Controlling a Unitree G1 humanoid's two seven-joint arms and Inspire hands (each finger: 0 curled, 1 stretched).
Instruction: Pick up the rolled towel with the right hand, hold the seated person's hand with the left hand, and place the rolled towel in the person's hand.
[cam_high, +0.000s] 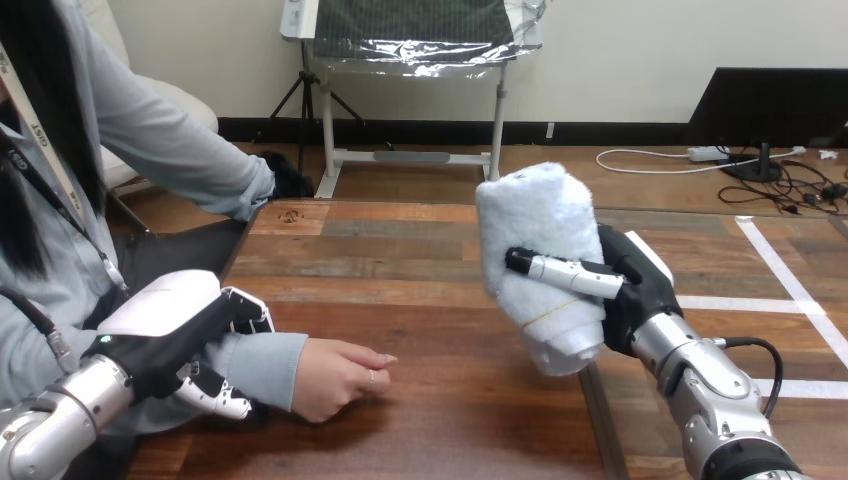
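Fingers (250, 312) of our left hand (170, 325) are curling round the person's sleeved forearm (268, 362), seemingly clasping it, behind the person's hand (335, 378) resting on the table (420, 270). Our right hand (630, 290) is gripping the fluffy white rolled towel (540, 225), raised above the table.

Bare boards of the brown wooden table (400, 250) lie open between the person's loosely curled hand (340, 378), resting on the near left, and the fluffy white rolled towel (540, 225) raised in the right robot hand (635, 290). The left robot hand (175, 335), clasped round the person's grey-sleeved forearm (268, 365), blocks the near left corner.
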